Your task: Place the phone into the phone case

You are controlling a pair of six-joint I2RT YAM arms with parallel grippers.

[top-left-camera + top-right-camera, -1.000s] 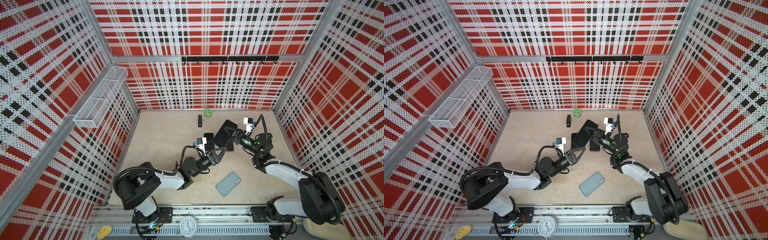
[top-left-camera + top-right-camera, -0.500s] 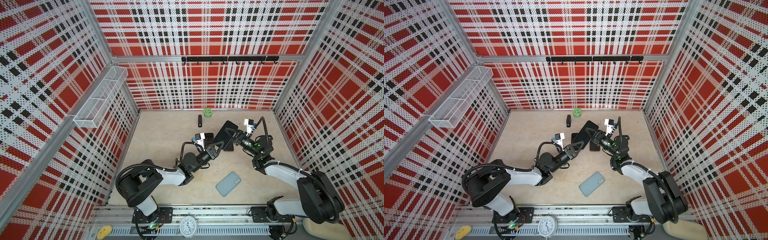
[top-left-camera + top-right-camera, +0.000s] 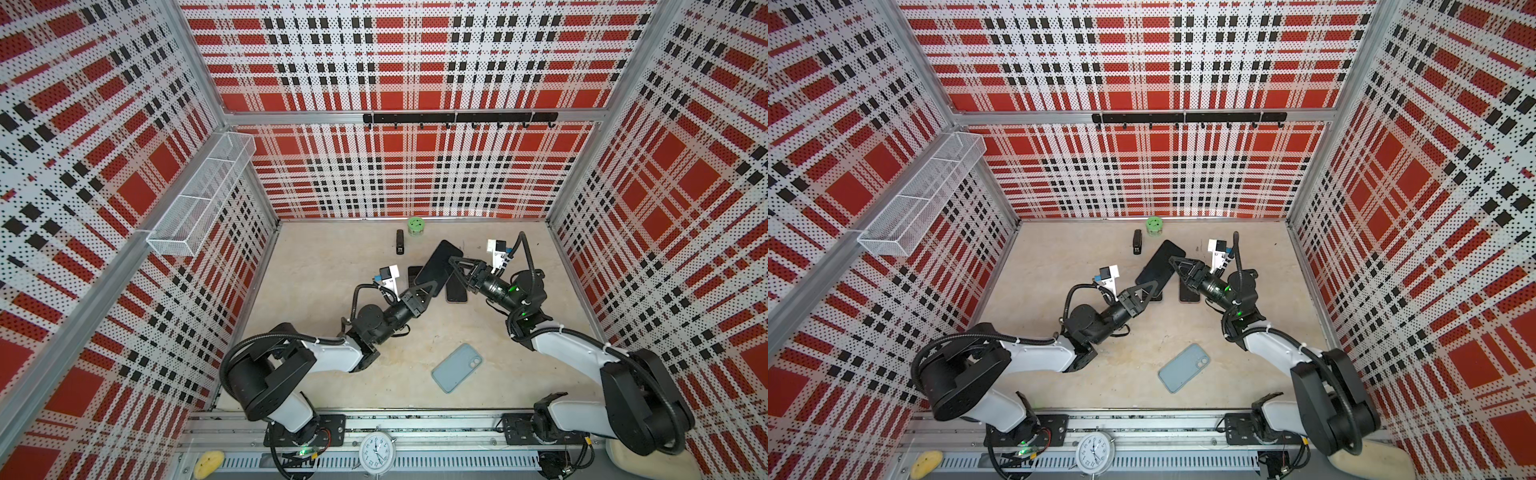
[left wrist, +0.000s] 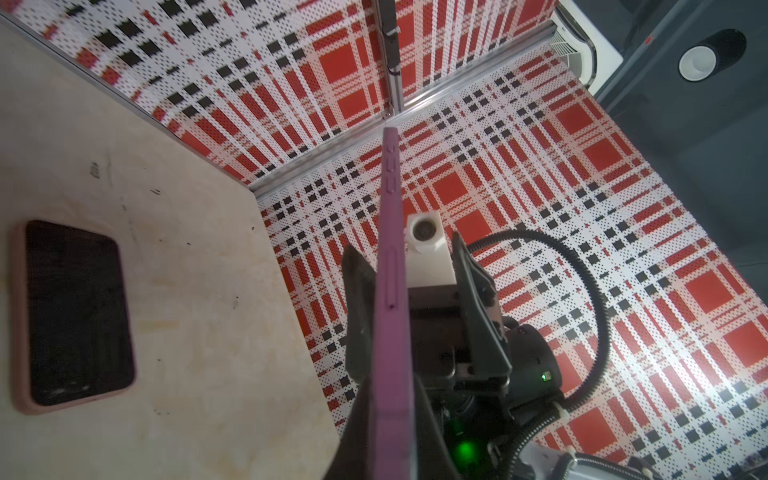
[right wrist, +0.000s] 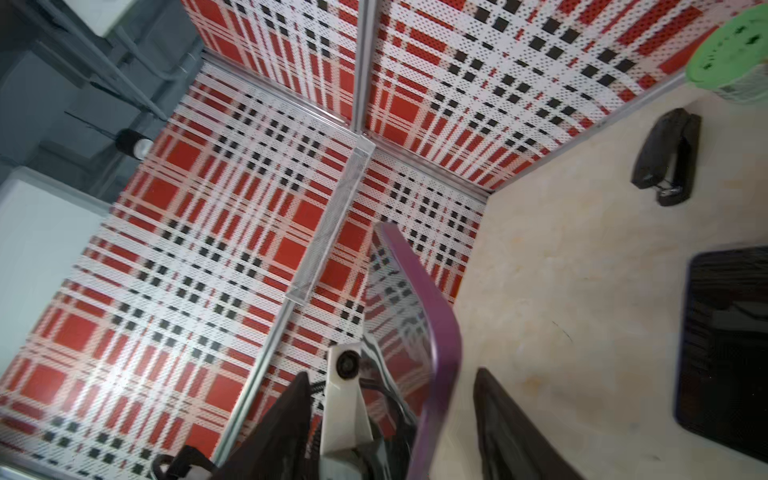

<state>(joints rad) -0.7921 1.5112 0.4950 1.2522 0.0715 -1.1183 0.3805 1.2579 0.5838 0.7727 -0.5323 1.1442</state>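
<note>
A phone [image 3: 438,262] with a glossy black face sits in a purple phone case [image 4: 390,266] and is held tilted in the air over the middle of the floor. My left gripper [image 3: 431,286] is shut on its near end; in the left wrist view the jaws [image 4: 390,415] pinch the purple rim. My right gripper [image 3: 454,270] stands open around the far side. In the right wrist view its fingers [image 5: 498,415] stand clear of the purple edge [image 5: 436,353]. Both top views show this hold [image 3: 1152,286].
Under the held phone lie a dark slab [image 3: 413,274] and a pink-cased phone [image 4: 70,316]. A light blue phone-shaped slab [image 3: 457,368] lies near the front. A black stapler [image 3: 400,242] and a green tin [image 3: 414,226] stand at the back. A wire basket [image 3: 203,199] hangs on the left wall.
My left gripper moved up to the phone's near end and closed on it. My right gripper, which had been shut on the phone, has opened.
</note>
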